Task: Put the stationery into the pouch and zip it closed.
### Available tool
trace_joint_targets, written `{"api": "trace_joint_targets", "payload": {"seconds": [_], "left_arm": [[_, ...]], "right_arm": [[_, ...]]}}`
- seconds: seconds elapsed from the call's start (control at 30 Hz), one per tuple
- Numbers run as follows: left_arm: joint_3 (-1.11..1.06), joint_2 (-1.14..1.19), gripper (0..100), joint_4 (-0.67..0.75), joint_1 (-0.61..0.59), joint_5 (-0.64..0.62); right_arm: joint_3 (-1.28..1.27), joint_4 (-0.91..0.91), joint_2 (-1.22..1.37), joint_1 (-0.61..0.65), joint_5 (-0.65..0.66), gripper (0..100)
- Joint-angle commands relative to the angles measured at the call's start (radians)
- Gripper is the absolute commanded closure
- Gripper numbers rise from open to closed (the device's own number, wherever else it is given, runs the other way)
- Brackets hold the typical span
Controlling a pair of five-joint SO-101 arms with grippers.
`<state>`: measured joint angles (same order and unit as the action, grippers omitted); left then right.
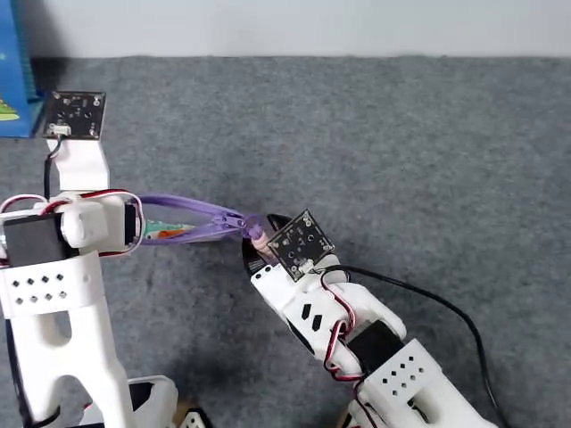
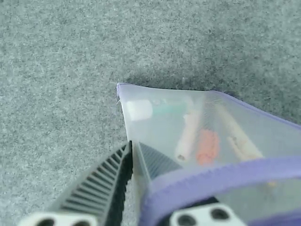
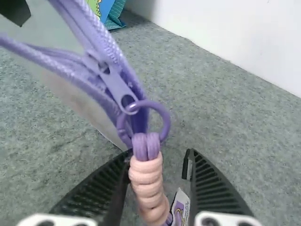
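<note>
1. A blue box (image 1: 12, 76) stands at the far left edge of the grey carpeted table (image 1: 401, 143).
2. The left arm (image 1: 62, 267) is on the left side of the table. The left gripper (image 2: 134, 146) is clamped on the pouch (image 1: 196, 221): its 2 ribbed fingers (image 2: 106, 186) sit nearly together, with the translucent wall of the pouch pinched between them, close to the purple zip edge.
3. The pouch hangs between the 2 arms, and its lower corner is near the table. The stationery (image 2: 207, 146) lies inside it: a white block, a green item, and pink and orange pieces.
4. From the zipper slider (image 3: 115, 87) the 2 purple edges spread apart toward the left arm.
5. A ring (image 3: 157, 117) on the slider carries a pink coiled cord (image 3: 146, 181).
6. The right gripper (image 3: 159, 155) has its jaws apart. The cord lies between them against 1 finger, with a gap to the other.
</note>
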<state>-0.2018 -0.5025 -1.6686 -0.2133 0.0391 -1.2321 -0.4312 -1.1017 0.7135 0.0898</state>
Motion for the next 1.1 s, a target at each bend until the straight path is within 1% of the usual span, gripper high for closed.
{"api": "trace_joint_targets", "payload": {"seconds": [0.0, 0.13, 0.37, 0.63, 0.7, 0.8, 0.9, 0.97, 1.07], "left_arm": [[-0.042, 0.057, 99, 0.023, 0.017, -0.009], [-0.044, 0.057, 99, 0.023, 0.017, -0.009], [-0.064, 0.055, 99, 0.031, 0.017, -0.008], [-0.064, 0.055, 99, 0.031, 0.017, -0.008], [-0.064, 0.055, 99, 0.031, 0.017, -0.008], [-0.064, 0.055, 99, 0.031, 0.017, -0.006], [-0.064, 0.055, 99, 0.031, 0.017, -0.006], [-0.064, 0.055, 99, 0.031, 0.015, -0.005], [-0.061, 0.055, 99, 0.031, 0.015, -0.005]], "right_arm": [[0.032, -0.004, -0.025, 0.036, 0.003, 82.4], [0.034, 0.004, -0.022, 0.056, 0.003, 75.9], [0.034, 0.007, -0.025, 0.056, 0.003, 81.2], [0.034, 0.005, -0.025, 0.051, 0.008, 81.3], [0.034, 0.007, -0.027, 0.051, 0.009, 84.2], [0.034, 0.022, -0.027, 0.051, 0.018, 93.0], [0.029, 0.035, -0.028, 0.051, 0.091, 97.7], [0.028, 0.031, -0.038, 0.051, 0.109, 99.3], [0.0, 0.022, -0.111, 0.051, 0.117, 99.1]]}}
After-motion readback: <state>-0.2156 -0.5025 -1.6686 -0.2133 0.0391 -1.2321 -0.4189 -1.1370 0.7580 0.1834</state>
